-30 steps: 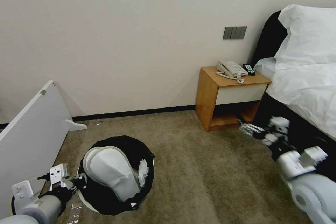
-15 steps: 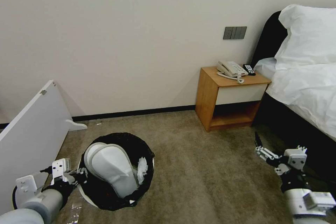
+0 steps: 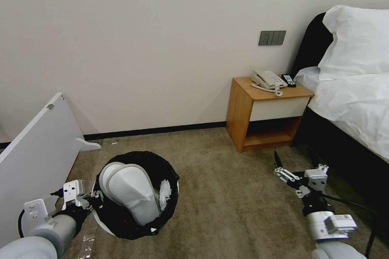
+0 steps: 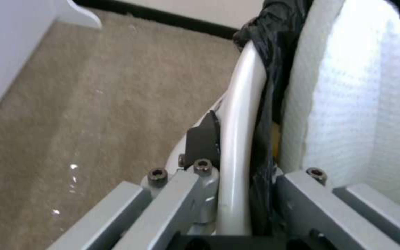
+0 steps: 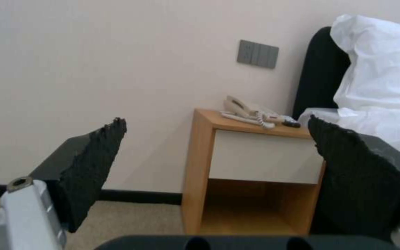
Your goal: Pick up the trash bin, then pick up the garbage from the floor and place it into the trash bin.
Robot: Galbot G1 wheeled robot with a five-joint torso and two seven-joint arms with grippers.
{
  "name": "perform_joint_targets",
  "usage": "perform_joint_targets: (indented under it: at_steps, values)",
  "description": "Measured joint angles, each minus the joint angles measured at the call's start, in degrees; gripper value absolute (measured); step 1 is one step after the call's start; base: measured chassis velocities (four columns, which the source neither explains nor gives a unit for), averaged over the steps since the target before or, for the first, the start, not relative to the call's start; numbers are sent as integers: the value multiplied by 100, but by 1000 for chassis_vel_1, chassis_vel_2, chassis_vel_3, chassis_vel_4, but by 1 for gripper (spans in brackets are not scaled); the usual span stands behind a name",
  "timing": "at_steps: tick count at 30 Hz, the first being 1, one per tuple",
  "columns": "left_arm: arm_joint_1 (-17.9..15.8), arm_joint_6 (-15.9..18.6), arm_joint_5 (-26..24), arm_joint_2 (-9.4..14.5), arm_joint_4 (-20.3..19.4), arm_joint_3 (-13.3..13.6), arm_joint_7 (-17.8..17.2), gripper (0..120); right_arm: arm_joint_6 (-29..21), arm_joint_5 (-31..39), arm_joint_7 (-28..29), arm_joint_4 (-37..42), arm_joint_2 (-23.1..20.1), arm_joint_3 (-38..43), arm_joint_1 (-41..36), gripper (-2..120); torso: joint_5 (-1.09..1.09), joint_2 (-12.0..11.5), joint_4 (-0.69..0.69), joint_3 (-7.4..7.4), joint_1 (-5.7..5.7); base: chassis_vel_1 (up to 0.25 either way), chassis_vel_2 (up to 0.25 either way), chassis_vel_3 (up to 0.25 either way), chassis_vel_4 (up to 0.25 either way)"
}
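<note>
In the head view, the left end effector (image 3: pixel 94 201) pinches the left rim of the trash bin (image 3: pixel 168 210), which sits low on the left over the floor (image 3: pixel 227 194). Two white slippers (image 3: pixel 129 192) stand on end inside the black liner, with a white tissue (image 3: pixel 164 194) beside them. The right end effector (image 3: pixel 281 166) hangs with fingers spread above the carpet, near the nightstand (image 3: pixel 263 113) and bed (image 3: pixel 356 101)

In the left wrist view, the grey fingers (image 4: pixel 195 187) press together on the bin's white rim (image 4: pixel 239 139) and bag, a slipper (image 4: pixel 348 104) just inside

In the right wrist view, the black pads (image 5: pixel 93 166) stand wide apart, facing the nightstand (image 5: pixel 255 170) with its telephone (image 5: pixel 244 109)
</note>
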Motion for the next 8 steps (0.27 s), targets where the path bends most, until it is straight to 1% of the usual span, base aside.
perform_joint_targets:
  at_steps: [3,4,6,7,8]
  values:
    - [-14,0,228,-19,4,-8,92,1,-136,19,77,-30,4,-84,65,100,0,0,2,0,0,0,0,0,0]
    - [-14,0,228,-19,4,-8,92,1,-136,19,77,-30,4,-84,65,100,0,0,2,0,0,0,0,0,0]
    - [-35,0,433,-28,33,-4,197,1,-278,71,137,-69,-22,-138,113,100,0,0,1,0,0,0,0,0,0]
    - [-35,0,433,-28,33,-4,197,1,-278,71,137,-69,-22,-138,113,100,0,0,1,0,0,0,0,0,0]
    - [-45,-10,567,-31,69,8,265,1,-336,104,174,-119,-48,-165,142,100,0,0,0,0,0,0,0,0,0]
